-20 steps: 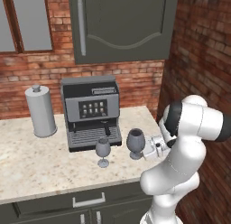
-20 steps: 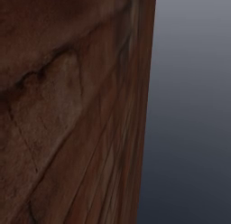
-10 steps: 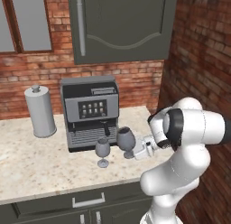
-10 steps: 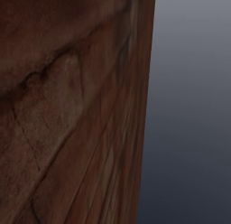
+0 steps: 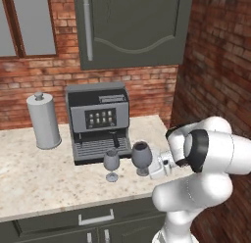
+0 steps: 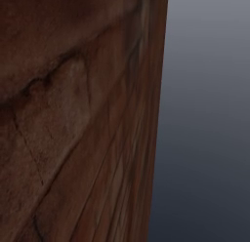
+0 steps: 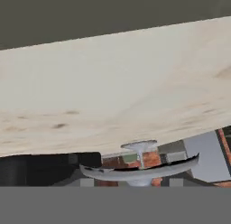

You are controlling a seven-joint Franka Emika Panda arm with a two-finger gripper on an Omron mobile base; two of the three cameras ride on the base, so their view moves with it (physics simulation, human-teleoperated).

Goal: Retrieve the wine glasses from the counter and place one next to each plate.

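On the table [image 5: 59,183], in front of the coffee machine [image 5: 99,122], two wine glasses stand; the claw [image 5: 153,164] touches the wider glass [image 5: 141,157], its grip impossible to tell.

A red brick wall [image 5: 142,80] fills the back of the left base view and turns a corner down the right side [image 5: 220,65]. A dark grey wall cabinet [image 5: 132,26] hangs at top centre — a grey-paned window [image 5: 29,21] sits at upper left. Dark drawer fronts with silver handles [image 5: 95,217] run along the bottom edge.
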